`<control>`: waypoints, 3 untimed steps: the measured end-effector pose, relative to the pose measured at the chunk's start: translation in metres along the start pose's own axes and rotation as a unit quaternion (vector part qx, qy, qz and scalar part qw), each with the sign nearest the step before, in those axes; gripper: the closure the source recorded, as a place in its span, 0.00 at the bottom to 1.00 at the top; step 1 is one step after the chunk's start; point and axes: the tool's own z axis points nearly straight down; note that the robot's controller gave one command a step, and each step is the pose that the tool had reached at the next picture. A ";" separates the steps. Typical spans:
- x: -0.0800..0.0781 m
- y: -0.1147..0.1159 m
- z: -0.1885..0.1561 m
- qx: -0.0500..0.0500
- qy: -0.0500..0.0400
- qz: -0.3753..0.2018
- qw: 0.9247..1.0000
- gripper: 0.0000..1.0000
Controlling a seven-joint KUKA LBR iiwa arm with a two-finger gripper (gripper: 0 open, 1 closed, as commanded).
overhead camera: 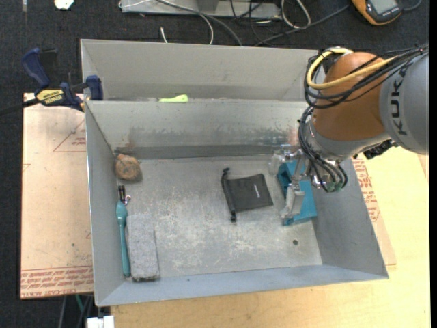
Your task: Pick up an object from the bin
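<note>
My gripper [293,206] is low in the right part of the bin, close to the right wall. It stands right over a blue box-shaped thing [305,203] that lies lengthwise on the floor there, and it covers the box's middle. A flat black pouch-like thing [248,193] with a thin black strap lies just left of the gripper, near the middle of the bin.
Along the left wall lie a teal toothbrush [123,236] and a grey rectangular block [141,247]. A brown lumpy stone-like thing [128,167] sits in the back left corner. The arm's orange cover and cables hang over the bin's right back corner.
</note>
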 end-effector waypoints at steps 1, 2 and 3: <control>-0.001 0.000 -0.005 0.000 -0.004 -0.001 1.000 0.00; -0.019 0.046 -0.003 0.000 -0.004 -0.006 1.000 0.00; -0.022 0.060 0.031 0.000 -0.005 -0.006 1.000 0.00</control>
